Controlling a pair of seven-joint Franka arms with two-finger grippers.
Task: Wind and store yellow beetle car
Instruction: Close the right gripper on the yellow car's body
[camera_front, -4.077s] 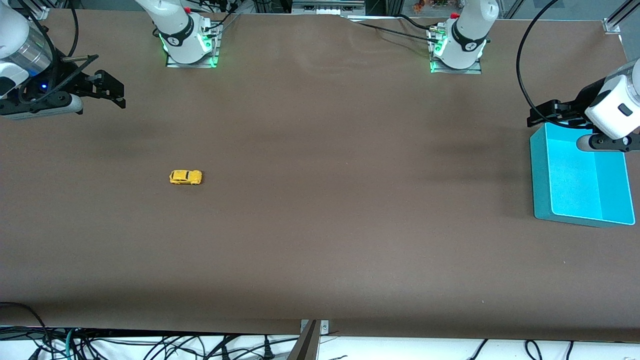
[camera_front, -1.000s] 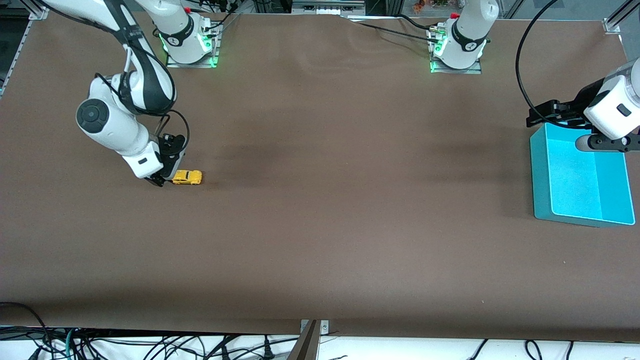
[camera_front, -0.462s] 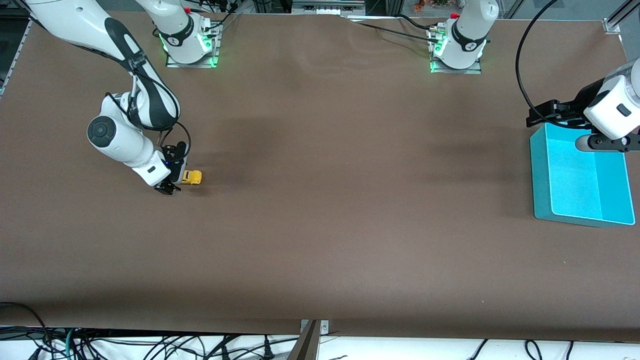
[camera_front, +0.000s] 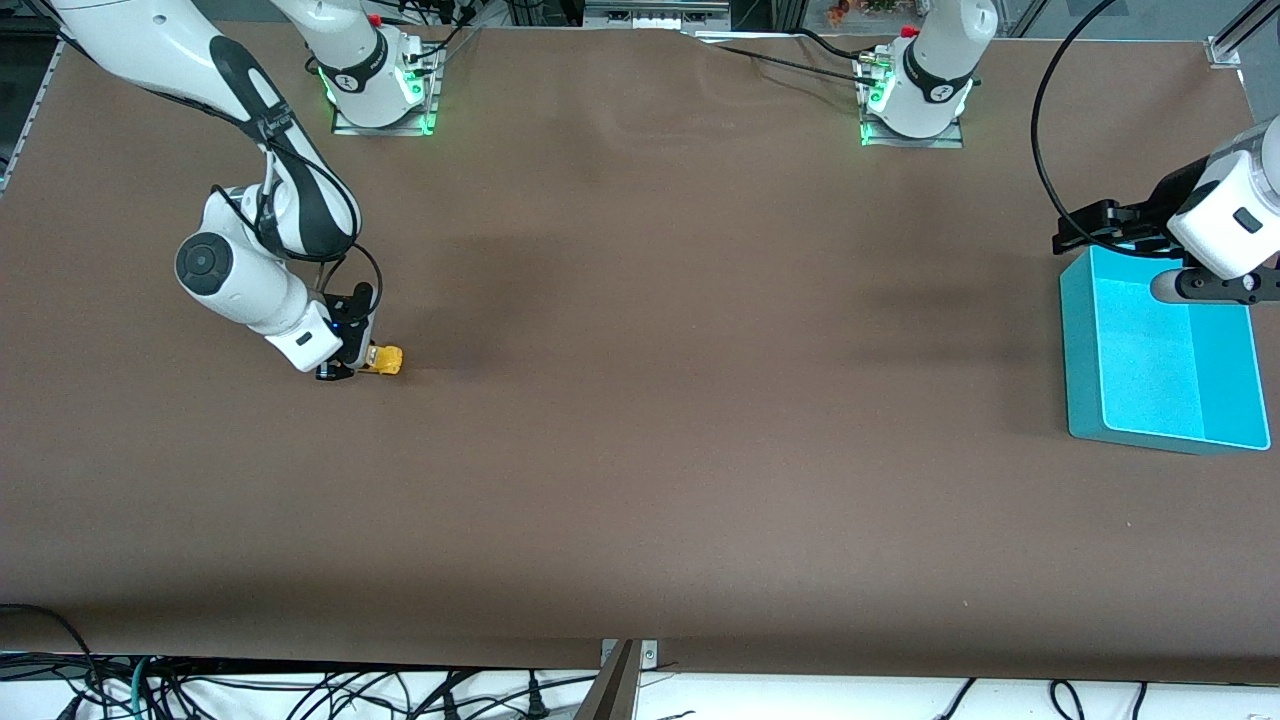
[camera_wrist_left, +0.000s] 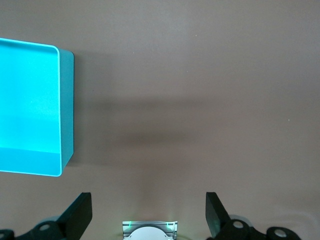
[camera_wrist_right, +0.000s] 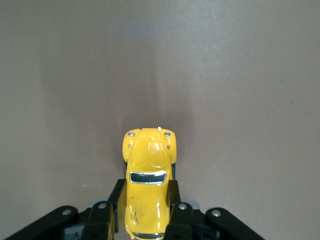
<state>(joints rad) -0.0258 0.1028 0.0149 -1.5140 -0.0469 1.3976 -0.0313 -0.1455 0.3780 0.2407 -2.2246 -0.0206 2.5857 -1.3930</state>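
Yellow car (camera_wrist_right: 148, 192) sat on the worktop (camera_front: 640, 450) toward the right arm's end, at nine o'clock from centre, pinched at its flanks by the right gripper (camera_wrist_right: 145, 220). A second earlier that gripper stood spread beside it. Winding should go well with wheels pressed down, dragged straight back. Left gripper (camera_wrist_left: 149, 217) waited, spread, high over the table beside the bin (camera_front: 1080, 400).

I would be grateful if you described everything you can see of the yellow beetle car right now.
The yellow beetle car is a tiny, glossy bright-yellow toy with a rounded body, a dark windscreen and two small silvery headlights on its nose. It sits on the brown table toward the right arm's end. The right hand is shut on it, one finger on each side, leaving the nose sticking out past the fingertips. Its wheels are hidden.
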